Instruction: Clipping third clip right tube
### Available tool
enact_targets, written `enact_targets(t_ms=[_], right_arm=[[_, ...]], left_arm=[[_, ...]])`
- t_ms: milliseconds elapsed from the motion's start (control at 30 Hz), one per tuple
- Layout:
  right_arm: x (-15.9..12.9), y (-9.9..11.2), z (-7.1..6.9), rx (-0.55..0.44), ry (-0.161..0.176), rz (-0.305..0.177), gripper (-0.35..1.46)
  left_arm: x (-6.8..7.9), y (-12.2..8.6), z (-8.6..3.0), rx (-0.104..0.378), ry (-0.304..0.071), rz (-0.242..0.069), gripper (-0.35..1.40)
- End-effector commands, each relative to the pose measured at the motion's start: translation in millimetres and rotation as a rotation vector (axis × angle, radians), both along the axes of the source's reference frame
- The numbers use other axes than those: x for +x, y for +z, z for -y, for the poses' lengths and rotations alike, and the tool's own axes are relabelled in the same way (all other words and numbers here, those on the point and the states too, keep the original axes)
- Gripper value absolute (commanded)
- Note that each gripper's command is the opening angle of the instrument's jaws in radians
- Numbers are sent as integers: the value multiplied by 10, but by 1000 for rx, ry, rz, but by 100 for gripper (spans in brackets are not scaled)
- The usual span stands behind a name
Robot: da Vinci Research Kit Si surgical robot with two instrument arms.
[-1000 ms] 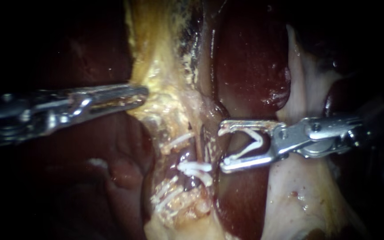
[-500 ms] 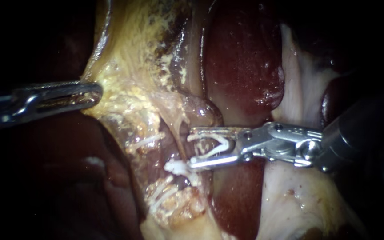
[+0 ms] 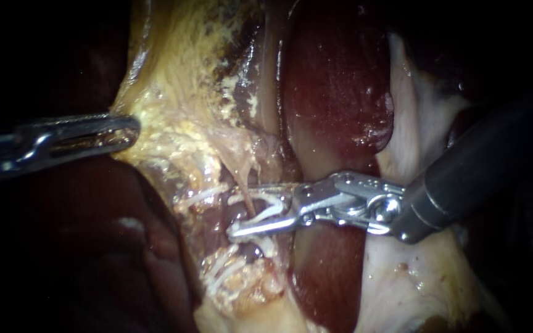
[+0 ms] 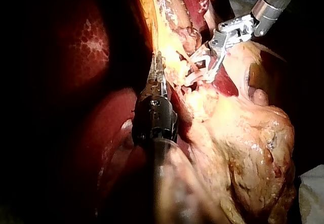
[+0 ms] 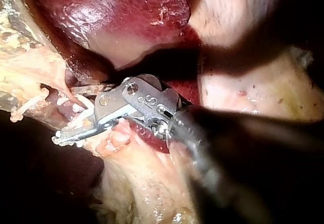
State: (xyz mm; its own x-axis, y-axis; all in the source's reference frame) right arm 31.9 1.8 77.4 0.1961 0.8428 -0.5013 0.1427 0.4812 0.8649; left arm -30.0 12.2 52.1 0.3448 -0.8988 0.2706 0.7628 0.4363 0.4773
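At the near edge, set clips (image 3: 224, 271): a bunch of white clips sits in crumbly yellow fat. One more clip (image 3: 202, 196) lies a little farther and to the left.
Right instrument (image 3: 237, 211): it comes in from the right. Its jaws stand apart with a loaded clip (image 3: 271, 208) between them, one leg against each jaw. They hold that clip, and it is not yet squeezed shut.
Right tube (image 3: 239, 176): a thin pale strand that passes down into the clip's mouth, between the two jaws.
Doing it well: I judge both jaw tips should show past the tube's left side before closing. The bite should be square across the tube and apart from the set clips, with no fat caught in it.
Direction: the loaded clip's mouth points left and its long axis runs left to right. The tube runs near to far, slightly tilted, so the two cross.
Left instrument (image 3: 132, 128): its jaws are closed on the edge of the yellow tissue (image 3: 174, 92), which is drawn taut to the left.
Far side, liver (image 3: 334, 80): dark red and glossy, well apart from the jaws.
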Motion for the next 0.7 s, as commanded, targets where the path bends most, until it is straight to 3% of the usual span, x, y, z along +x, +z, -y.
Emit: enact_targets(t_ms=[33, 100, 267, 567, 633, 667, 700], right_arm=[[1, -2, -1, 13, 0, -15, 55], [2, -7, -4, 39, -1, -53, 54], [5, -13, -16, 91, 30, -88, 53], [9, -19, -35, 143, 76, -69, 44], [9, -19, -37, 149, 82, -64, 35], [9, -19, -37, 155, 92, -56, 21], [8, -19, -37, 189, 107, -43, -6]], left_arm=[[0, 1, 0, -1, 1, 1, -35], [0, 3, 0, -1, 1, 0, -35], [0, 3, 1, 0, 1, 2, -35], [-1, 4, 2, -1, 0, 1, -35], [-1, 4, 2, -1, 0, 1, -35], [-1, 5, 2, -1, 0, 1, -35], [-1, 5, 2, -1, 0, 1, -35]])
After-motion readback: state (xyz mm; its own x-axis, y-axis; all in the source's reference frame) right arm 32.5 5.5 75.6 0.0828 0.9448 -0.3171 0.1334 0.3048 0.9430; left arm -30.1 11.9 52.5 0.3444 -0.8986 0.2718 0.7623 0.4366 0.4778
